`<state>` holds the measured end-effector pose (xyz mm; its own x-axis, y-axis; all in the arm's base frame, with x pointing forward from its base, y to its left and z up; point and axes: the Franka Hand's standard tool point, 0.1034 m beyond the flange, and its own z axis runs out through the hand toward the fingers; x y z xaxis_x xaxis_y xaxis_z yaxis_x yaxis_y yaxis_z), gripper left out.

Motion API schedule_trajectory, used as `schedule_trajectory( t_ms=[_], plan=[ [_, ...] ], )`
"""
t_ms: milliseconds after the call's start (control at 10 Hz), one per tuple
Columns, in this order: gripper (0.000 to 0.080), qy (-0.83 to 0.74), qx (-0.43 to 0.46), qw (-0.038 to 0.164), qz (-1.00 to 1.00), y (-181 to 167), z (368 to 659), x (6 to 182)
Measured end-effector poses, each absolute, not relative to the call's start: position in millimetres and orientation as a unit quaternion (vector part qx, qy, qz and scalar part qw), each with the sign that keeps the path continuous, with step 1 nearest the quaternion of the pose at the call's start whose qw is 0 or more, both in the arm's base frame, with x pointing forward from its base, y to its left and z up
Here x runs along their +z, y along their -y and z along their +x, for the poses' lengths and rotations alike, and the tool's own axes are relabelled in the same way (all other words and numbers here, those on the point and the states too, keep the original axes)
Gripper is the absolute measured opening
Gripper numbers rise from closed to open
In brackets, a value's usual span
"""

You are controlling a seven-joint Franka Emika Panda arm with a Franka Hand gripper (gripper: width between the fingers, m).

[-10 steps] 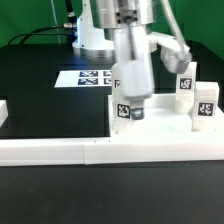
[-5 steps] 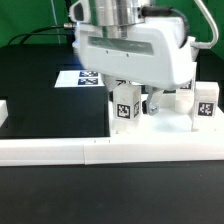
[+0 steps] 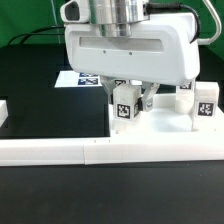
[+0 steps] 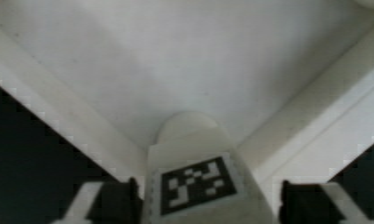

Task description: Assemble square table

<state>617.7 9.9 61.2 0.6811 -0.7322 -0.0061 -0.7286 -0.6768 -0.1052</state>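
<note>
The square table's white slab point(image 3: 160, 128) lies flat behind the low border wall. A short white leg post point(image 3: 124, 103) with a black-white tag stands upright near the slab's corner on the exterior view's left. My gripper point(image 3: 134, 104) reaches down over this leg, its wide white hand hiding the space above. In the wrist view the leg post point(image 4: 198, 180) stands between my fingers point(image 4: 106, 202), with a dark gap on one side, and the gripper point(image 4: 205, 204) is open around it. The slab point(image 4: 184, 70) fills the view behind.
Two more tagged leg posts point(image 3: 185, 96) point(image 3: 207, 103) stand at the exterior view's right of the slab. The long low white border wall point(image 3: 90, 151) runs along the front. The marker board point(image 3: 76, 79) lies behind, partly hidden by my hand.
My hand has turned about its vertical axis over the leg, from narrow side facing the camera to broad side. The leg post has stayed upright in the same spot.
</note>
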Motion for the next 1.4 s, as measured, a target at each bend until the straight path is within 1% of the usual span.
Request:
schedule_trajectory(
  t_ms=[100,300,400,500,600,700,800,900,1100,1200,1300,1400],
  plan=[
    [0.0288,-0.459,-0.015,0.052,-0.887,-10.2,617.8,61.2],
    [0.0288,-0.520,-0.011,0.053,-0.852,-10.2,617.9,61.3],
    [0.0288,-0.585,-0.006,0.055,-0.809,-9.5,618.2,60.6],
    [0.0288,-0.696,0.014,0.066,-0.715,-5.7,623.4,60.6],
    [0.0288,-0.768,0.031,0.081,-0.635,-6.1,624.2,60.2],
    [0.0288,-0.788,0.035,0.081,-0.610,-7.0,624.9,60.2],
    [0.0288,-0.837,0.042,0.084,-0.538,-9.5,626.1,60.2],
    [0.0291,-0.865,0.041,0.081,-0.493,-9.9,625.7,59.8],
    [0.0304,-0.880,0.041,0.076,-0.468,-9.0,623.6,59.1],
    [0.0304,-0.890,0.040,0.070,-0.449,-7.7,622.5,59.2],
    [0.0358,-0.901,0.040,0.069,-0.427,-7.4,622.2,59.2],
    [0.0358,-0.897,0.039,0.069,-0.435,-7.3,622.3,58.9]
  ],
)
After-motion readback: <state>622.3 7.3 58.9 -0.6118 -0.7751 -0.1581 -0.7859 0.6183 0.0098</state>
